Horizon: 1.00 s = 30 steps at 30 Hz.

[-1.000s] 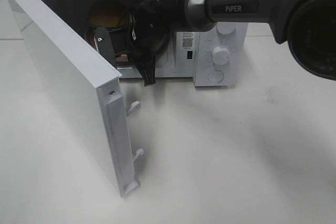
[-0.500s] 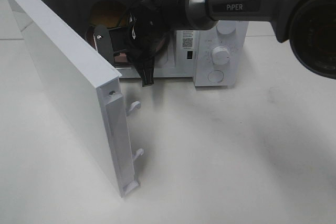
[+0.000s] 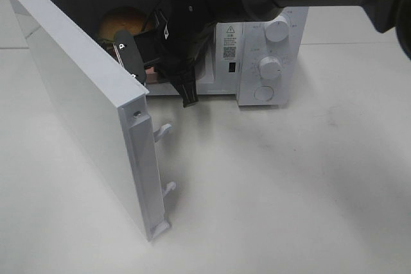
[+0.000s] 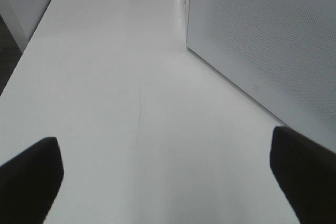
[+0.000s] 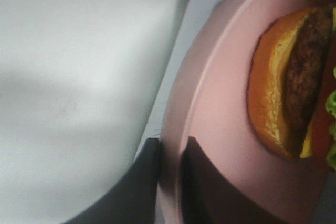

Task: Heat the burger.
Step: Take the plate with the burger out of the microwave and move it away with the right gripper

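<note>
The burger (image 5: pixel 296 85), with its golden-brown bun, dark patty and green lettuce frill, sits on a round pink plate (image 5: pixel 210 124) inside the cavity of the white box-shaped microwave oven (image 3: pixel 266 62); in the high view its domed bun shows through the open doorway. The right gripper (image 5: pixel 170 174) pinches the plate's rim, one dark finger (image 5: pixel 142 182) under the edge and the other on top, jaws narrowed onto it. To finish this taking-out well, I judge the plate should be drawn out through the doorway and set down outside before the jaws let go, and the arm should back straight out past the white hinged door (image 3: pixel 83 113), which stands wide. The left gripper (image 4: pixel 168 169) hangs over the white tabletop (image 4: pixel 115 87) beside the door, fingers spread wide and holding nothing.
</note>
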{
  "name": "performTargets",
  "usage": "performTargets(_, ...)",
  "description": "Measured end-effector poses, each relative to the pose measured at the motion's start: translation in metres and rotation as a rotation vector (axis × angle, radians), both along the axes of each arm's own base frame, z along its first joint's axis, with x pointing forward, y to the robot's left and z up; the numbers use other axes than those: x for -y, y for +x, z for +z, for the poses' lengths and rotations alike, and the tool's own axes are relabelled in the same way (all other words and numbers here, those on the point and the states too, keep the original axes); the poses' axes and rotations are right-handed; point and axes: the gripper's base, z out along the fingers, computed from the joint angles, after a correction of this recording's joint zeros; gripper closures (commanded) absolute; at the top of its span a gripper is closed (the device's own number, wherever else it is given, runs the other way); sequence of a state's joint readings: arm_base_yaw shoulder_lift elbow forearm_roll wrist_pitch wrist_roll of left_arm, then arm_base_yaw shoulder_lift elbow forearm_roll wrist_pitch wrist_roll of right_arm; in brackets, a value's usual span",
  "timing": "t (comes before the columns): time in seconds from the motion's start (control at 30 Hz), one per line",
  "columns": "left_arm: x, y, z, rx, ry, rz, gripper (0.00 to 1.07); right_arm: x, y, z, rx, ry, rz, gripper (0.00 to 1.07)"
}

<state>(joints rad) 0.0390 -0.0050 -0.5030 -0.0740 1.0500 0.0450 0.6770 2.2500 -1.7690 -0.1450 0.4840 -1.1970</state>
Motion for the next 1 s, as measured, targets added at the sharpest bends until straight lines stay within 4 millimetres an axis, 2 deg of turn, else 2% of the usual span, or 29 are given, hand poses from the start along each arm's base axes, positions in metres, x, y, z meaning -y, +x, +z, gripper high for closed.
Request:
performTargets(0.47,0.0,0.0,0.0,0.0,0.0,0.0,0.07,0.028,-0.036,0.013,0.06,0.007,0.134,1.07)
performTargets(0.77,0.0,0.0,0.0,0.0,0.0,0.0,0.07,0.038,-0.046,0.015,0.056,0.036,0.121,1.07)
performTargets(1.0,0.0,0.0,0.0,0.0,0.001,0.001,0.07,0.055,-0.059,0.024,0.045,0.073,0.12,1.07)
